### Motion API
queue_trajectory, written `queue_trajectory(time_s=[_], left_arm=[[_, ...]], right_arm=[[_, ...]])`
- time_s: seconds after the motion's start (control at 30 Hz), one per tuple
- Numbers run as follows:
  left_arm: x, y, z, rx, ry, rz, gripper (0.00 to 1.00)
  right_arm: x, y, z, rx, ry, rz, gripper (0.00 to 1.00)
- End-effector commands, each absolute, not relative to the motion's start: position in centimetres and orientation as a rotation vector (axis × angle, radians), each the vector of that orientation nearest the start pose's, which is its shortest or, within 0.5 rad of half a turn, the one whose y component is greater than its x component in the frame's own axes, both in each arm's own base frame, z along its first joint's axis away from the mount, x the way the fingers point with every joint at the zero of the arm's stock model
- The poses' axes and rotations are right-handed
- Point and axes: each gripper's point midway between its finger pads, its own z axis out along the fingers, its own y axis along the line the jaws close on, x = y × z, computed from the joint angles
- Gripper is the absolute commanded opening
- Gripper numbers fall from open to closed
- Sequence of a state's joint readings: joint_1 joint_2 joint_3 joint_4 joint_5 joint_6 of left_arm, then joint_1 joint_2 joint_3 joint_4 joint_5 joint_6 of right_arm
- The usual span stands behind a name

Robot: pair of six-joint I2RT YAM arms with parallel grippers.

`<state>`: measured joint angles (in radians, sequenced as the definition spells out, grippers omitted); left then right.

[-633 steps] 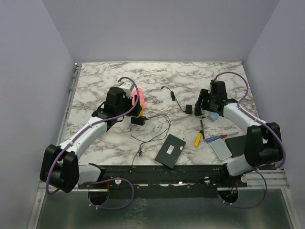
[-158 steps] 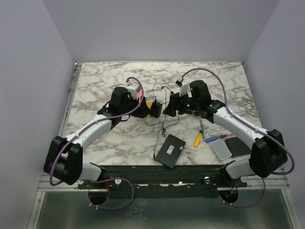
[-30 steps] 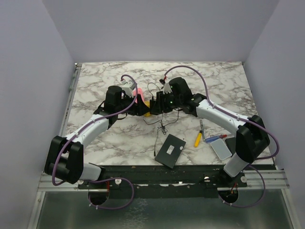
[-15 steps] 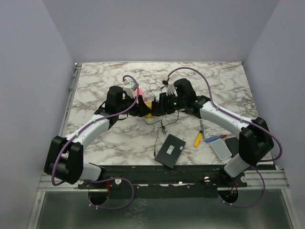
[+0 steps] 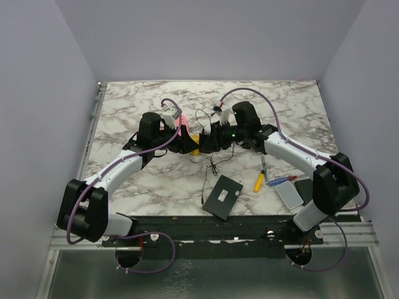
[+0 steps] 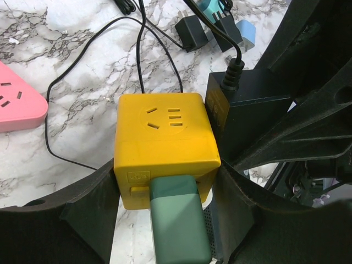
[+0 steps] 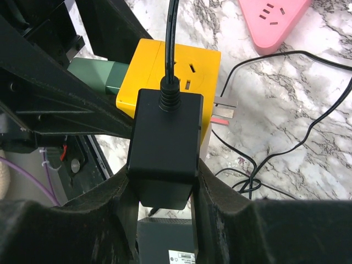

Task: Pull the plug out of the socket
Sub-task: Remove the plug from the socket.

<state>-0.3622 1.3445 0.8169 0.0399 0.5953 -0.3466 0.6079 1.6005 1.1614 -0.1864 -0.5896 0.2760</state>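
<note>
A yellow cube socket point(image 6: 165, 132) is clamped between the fingers of my left gripper point(image 6: 165, 192). A green plug point(image 6: 179, 220) sticks out of its near face. My right gripper point(image 7: 165, 187) is shut on a black adapter plug point(image 7: 165, 143), whose cable runs off its far end. This black plug point(image 6: 253, 115) sits close against the cube's right face. I cannot tell whether its prongs are still inside. In the top view the two grippers point(image 5: 184, 142) point(image 5: 212, 140) meet at the socket point(image 5: 195, 142) mid-table.
A pink power strip point(image 5: 184, 124) lies just behind the socket. Thin black cables point(image 5: 212, 165) trail over the marble toward a black flat box point(image 5: 222, 197). A yellow-handled tool point(image 5: 258, 182) and a flat device point(image 5: 290, 194) lie at the front right. Small adapters point(image 6: 192, 33) lie beyond.
My right arm has moved in to the left and gripped the black plug. The left arm and the yellow socket have stayed almost still.
</note>
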Motion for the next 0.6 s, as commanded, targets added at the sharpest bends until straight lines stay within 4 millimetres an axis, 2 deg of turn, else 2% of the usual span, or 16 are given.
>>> queue_trajectory(time_s=[0.0, 0.17, 0.57], left_arm=[[31.8, -24.3, 20.1, 0.478, 1.943, -1.061, 0.0], [31.9, -24.3, 20.0, 0.476, 1.942, -1.054, 0.0], [32.8, -23.3, 19.7, 0.411, 1.957, -0.979, 0.0]], right_arm=[[22.3, 35.3, 22.2, -1.036, 1.937, 1.491, 0.0], [22.3, 35.3, 22.3, -1.047, 1.923, 1.493, 0.0], [25.9, 35.0, 20.8, -0.786, 2.165, 1.292, 0.0]])
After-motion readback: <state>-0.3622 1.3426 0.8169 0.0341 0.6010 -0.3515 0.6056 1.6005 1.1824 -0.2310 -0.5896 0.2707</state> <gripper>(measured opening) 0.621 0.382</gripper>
